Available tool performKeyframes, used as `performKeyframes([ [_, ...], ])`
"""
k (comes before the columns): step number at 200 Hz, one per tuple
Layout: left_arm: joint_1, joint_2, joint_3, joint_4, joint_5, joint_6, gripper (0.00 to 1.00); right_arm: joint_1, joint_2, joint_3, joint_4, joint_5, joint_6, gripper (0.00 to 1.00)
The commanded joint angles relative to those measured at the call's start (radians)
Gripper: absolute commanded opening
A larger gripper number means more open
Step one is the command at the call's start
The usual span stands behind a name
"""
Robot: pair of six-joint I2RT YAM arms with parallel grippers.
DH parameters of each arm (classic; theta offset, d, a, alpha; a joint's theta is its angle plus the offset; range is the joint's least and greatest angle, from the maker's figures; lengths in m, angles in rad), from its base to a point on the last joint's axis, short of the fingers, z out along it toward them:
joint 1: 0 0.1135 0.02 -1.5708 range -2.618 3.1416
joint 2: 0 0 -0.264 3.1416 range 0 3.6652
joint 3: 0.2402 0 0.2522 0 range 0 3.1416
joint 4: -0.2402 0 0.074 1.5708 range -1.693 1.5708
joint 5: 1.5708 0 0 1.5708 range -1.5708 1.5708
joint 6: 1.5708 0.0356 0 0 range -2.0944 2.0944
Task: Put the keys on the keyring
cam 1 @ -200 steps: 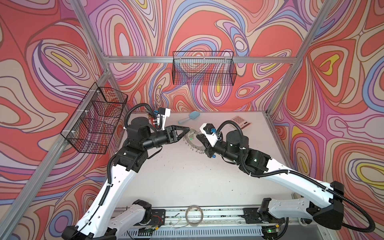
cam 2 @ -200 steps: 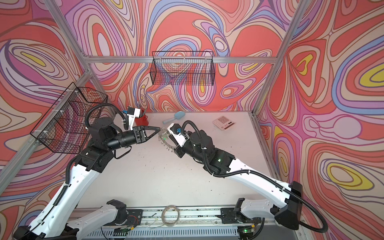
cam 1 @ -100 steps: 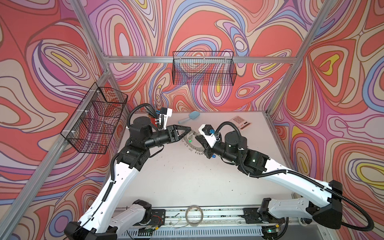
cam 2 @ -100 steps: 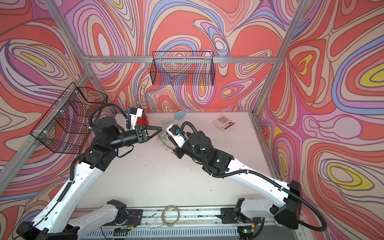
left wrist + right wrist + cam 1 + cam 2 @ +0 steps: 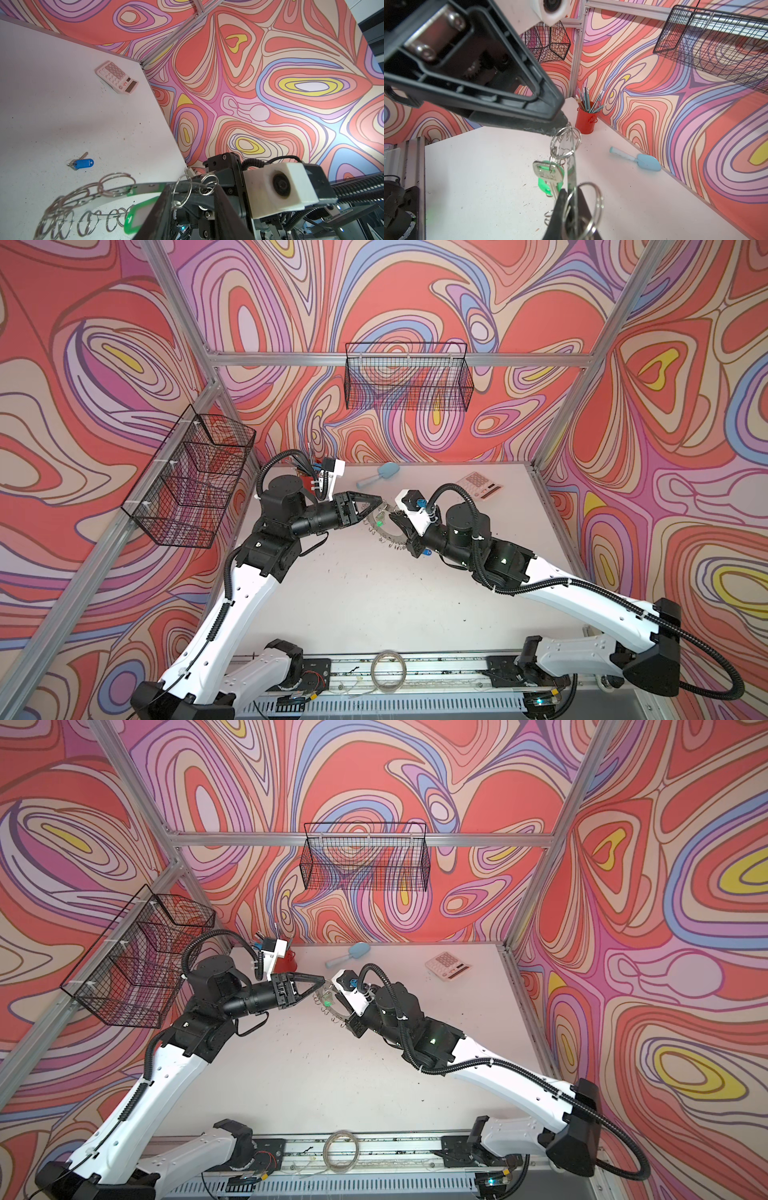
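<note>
State of keyring (image 5: pixel 149 186): held on edge over back half of table (image 5: pixel 374 593)

Right gripper (image 5: pixel 395 517) clamped on the disc's rim. Left gripper (image 5: pixel 379 499) tips at the ringed rim close to the right gripper; jaws part open. Green-tag key (image 5: pixel 548 175) hangs from the rim near the left tips. Blue-tag key (image 5: pixel 83 163) lies flat on the table below the right wrist, apart from the keyring

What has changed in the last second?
The left gripper edged slightly right in both top views, toward the keyring in the right gripper. Nothing was taken or released: the left jaws are still part open at a split ring with the green key hanging below. The blue key still lies on the table.
</note>
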Motion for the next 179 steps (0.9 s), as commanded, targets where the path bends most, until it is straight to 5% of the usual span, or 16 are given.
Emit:
performKeyframes([
  [1, 0.0, -0.037, -0.006, -0.023, -0.022, 0.019, 0.37, 0.009, -0.003, -0.004, 0.053, -0.001, -0.001, 0.0],
  [179, -0.001, -0.002, -0.004, 0.014, 0.014, -0.007, 0.36, 0.008, -0.014, -0.01, 0.054, -0.017, 0.003, 0.0],
])
